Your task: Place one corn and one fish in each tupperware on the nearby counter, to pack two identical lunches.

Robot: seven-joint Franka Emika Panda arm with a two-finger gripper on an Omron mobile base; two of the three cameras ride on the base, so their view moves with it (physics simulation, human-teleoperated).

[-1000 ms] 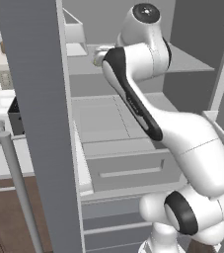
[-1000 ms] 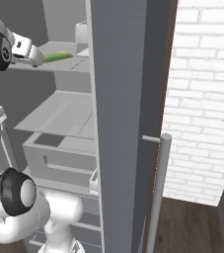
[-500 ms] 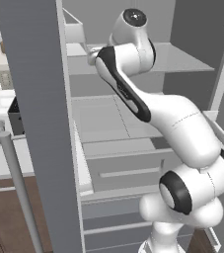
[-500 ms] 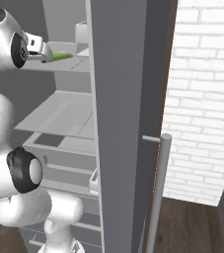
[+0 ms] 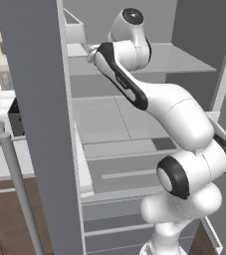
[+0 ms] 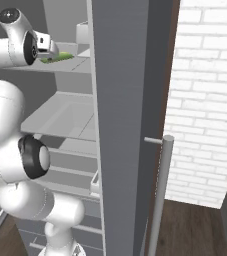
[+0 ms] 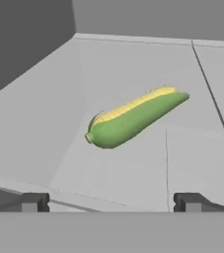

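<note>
Fridge shelf [image 7: 133, 168]: pale grey, upper level of the open refrigerator, carrying one corn [image 7: 133, 117] that is lying flat and alone, also showing as a green sliver just past the hand in the right base view [image 6: 57, 58]. Corn: lying straight ahead of the gripper [image 7: 108, 201] and apart from it, its long axis slanting across the hand view from blunt green end at lower left to yellow tip at upper right. Gripper: standing fully open, holding nothing, its two dark tips sitting short of the cob, so the coming move is looking like a forward reach with the jaws closing across the slant.

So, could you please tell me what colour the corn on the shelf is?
The corn is green-husked with a yellow kernel strip along one side, clearest in the hand view.
</note>
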